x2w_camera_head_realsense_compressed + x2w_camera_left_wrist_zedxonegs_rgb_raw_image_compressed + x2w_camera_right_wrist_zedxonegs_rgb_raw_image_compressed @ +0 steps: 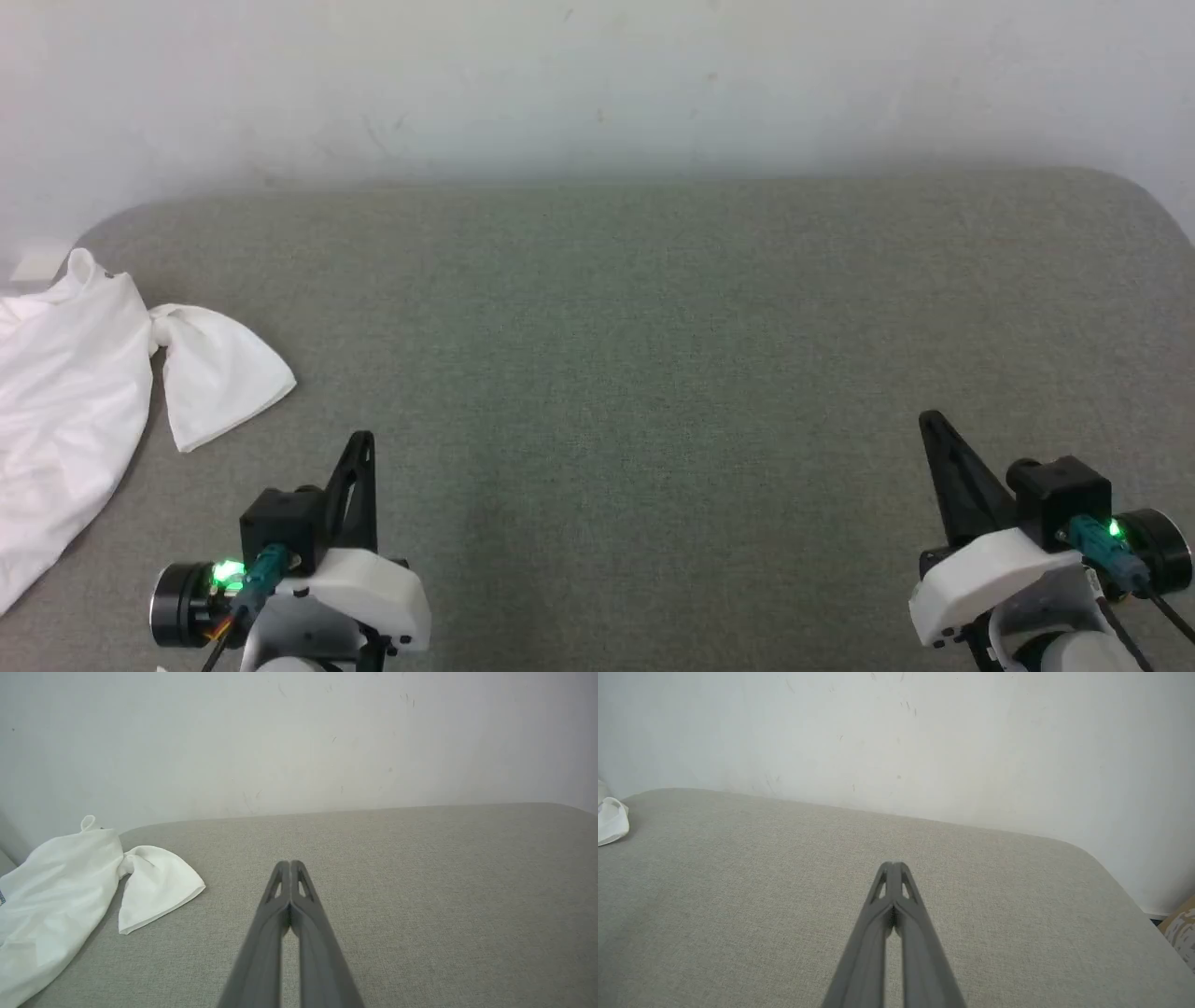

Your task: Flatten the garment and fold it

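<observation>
Grey padded surface (653,373) runs fwd of both tools, pale wall (597,75) beyond it.

Shirt (65,392) = bunched white heap, left of my left gripper (362,441) and a bit fwd of its tips. Part of it runs out of the head view on that side. From my right gripper (931,422) it's well apart, far across to the left. The right wrist cam catches just a scrap at the frame edge.

One sleeve (219,378) flops out toward the left gripper, pinched narrow where it meets the body. It's the nearest cloth to that tool, not touching.

Both grippers: fingers pressed together tip to tip, nothing between them, pointing fwd.

Handling, my guess: thin fabric, v. light, limp, no stiffness. It'll drape, and prob. drag wrinkles over the textured surface rather than slide clean. Not fragile.

Where to hold:
- Fingers must part first.
- Take the sleeve hem w/ left and pull the heap toward centre.
- Then hunt a shoulder or bottom hem for the right.
- Pinch a single layer at an edge or seam, not mid-heap, or I lift a wad.

Nothing flattened yet.
</observation>
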Motion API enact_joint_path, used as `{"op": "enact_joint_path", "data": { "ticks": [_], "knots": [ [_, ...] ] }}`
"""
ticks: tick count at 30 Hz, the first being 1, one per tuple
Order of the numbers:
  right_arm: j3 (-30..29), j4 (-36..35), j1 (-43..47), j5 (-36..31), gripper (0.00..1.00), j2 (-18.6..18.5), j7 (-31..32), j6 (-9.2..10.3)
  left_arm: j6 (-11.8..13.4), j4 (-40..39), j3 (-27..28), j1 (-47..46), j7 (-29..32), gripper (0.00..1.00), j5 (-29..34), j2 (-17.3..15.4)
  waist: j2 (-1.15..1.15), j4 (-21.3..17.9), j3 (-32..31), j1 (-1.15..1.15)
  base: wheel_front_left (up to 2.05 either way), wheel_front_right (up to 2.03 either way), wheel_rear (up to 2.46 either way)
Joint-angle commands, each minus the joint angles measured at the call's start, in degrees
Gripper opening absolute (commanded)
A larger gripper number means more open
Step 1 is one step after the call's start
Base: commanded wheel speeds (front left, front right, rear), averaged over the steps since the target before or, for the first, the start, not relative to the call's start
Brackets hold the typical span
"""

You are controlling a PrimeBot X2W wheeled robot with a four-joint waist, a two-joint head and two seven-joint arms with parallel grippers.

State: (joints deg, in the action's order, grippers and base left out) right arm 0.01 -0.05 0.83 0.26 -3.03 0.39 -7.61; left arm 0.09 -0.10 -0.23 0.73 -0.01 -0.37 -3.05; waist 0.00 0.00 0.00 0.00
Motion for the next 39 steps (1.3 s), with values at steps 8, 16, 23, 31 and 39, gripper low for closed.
{"op": "enact_joint_path", "data": {
  "ticks": [8,16,23,31,39],
  "knots": [
    [0.0,0.0,-0.8,-0.3,0.0,0.2,-0.4,0.12,-0.1,0.1,0.2,-0.7,0.0,0.0,0.4,0.2,0.0,0.0,0.0,0.0,0.0,0.0,0.0],
    [0.0,0.0,-0.8,-0.3,0.0,0.2,-0.4,0.12,-0.1,0.1,0.2,-0.7,0.0,0.0,0.4,0.2,0.0,0.0,0.0,0.0,0.0,0.0,0.0],
    [0.0,0.0,-0.8,-0.3,0.0,0.2,-0.4,0.12,-0.1,0.1,0.2,-0.7,0.0,0.0,0.4,0.2,0.0,0.0,0.0,0.0,0.0,0.0,0.0],
    [0.0,-0.1,0.0,0.0,1.0,0.0,0.0,0.0,0.0,0.0,0.0,0.0,-0.1,1.0,-0.1,0.0,0.0,0.0,0.0,0.0,0.0,0.0,0.0],
    [-0.1,-0.6,0.0,0.1,1.0,0.0,0.1,0.01,0.4,-0.2,0.0,-0.2,-0.4,1.0,-0.5,0.0,0.0,0.2,-0.1,0.0,0.0,0.0,0.0]
  ]
}}
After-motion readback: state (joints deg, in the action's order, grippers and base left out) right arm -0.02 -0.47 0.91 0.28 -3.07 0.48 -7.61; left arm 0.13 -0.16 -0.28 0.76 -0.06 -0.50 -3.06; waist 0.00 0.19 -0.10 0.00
